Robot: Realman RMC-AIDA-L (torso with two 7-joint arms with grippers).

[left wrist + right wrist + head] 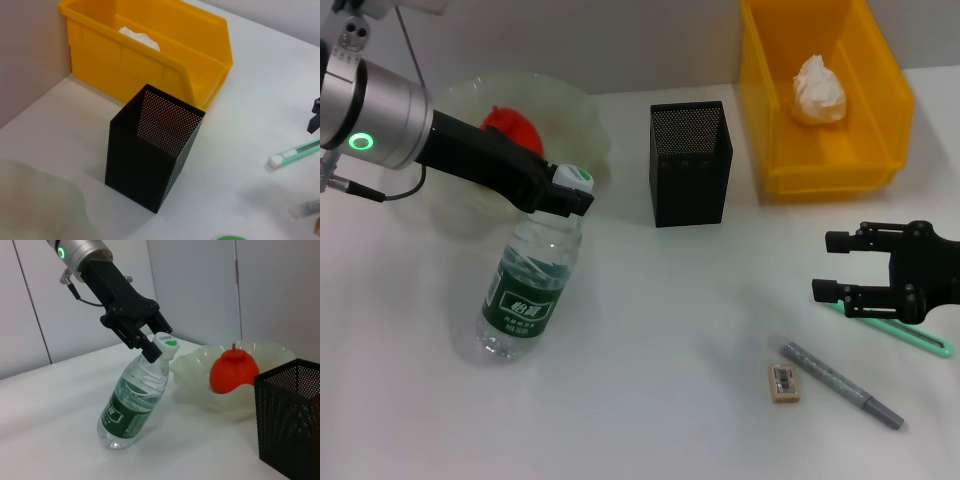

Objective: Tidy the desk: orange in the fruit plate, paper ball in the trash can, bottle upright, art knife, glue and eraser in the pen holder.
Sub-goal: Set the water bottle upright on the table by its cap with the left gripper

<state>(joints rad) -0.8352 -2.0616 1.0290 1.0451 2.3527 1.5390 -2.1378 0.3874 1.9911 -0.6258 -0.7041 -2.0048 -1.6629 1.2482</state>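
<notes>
Beige block eraser [784, 383] lies flat; left fingers [560, 200] pinch the tilted clear bottle [528, 290]; right fingers [840, 268] spread wide.

The left gripper [568, 193] covers part of the orange [516, 128] and the bottle [528, 290] neck. The right gripper [835, 266] hides part of the green art knife [920, 340]. The trash can [880, 95] top is cut off.
</notes>
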